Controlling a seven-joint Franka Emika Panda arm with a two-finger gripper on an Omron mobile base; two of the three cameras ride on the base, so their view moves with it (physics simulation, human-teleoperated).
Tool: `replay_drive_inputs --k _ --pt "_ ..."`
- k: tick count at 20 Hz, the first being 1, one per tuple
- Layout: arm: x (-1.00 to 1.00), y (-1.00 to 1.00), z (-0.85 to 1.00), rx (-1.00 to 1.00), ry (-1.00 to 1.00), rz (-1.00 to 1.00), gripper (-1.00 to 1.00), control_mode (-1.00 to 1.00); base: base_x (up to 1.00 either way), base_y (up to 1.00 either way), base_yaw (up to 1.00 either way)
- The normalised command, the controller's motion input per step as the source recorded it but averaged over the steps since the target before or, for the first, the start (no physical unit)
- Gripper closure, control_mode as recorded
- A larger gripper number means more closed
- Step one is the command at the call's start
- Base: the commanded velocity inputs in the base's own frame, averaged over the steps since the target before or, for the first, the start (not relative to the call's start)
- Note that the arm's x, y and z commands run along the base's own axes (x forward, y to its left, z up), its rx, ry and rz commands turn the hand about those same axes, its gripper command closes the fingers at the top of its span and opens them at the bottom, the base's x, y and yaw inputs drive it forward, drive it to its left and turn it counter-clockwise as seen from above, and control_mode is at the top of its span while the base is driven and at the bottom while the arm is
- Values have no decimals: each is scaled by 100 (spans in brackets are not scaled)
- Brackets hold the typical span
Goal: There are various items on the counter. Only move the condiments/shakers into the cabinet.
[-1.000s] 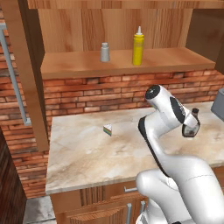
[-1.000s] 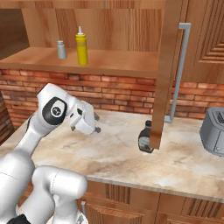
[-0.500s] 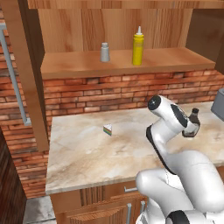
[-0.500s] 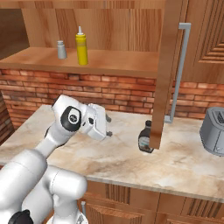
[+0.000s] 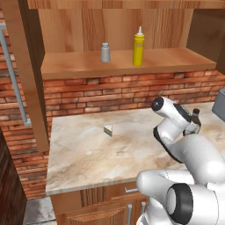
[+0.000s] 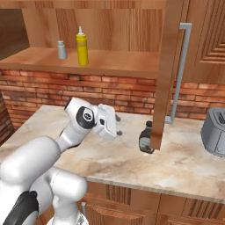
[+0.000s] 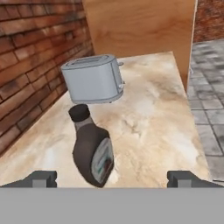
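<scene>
Gaping wide with nothing between its fingers, the gripper (image 7: pixel 111 178) hovers low over the counter (image 6: pixel 184 162), near the dark bottle (image 7: pixel 92 151) standing upright in front of a grey toaster (image 7: pixel 93 79). Yellow squeeze bottle (image 5: pixel 138 46) and grey shaker (image 5: pixel 105 52) stand on the cabinet shelf (image 5: pixel 118 66); the rainbow wedge (image 5: pixel 108 129) lies on the counter.

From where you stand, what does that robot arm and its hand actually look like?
The arm is made of glossy white rounded segments with dark round caps at the joints. Its white hand ends in a gripper with two small dark grey fingers, blocky at the tips. No cables show.
</scene>
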Motion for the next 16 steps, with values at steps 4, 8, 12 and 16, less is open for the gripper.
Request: replay_drive_inputs --k 4,8,12,16 --pt "6 -49 -2 1 7 -25 -100 -100 0 0 0" --pt "0 -27 -2 1 9 -31 -100 -100 0 0 0" --pt "0 -5 -4 0 10 -25 -100 -100 0 0 0" --pt "7 0 0 0 0 -2 -100 -100 0 0 0"
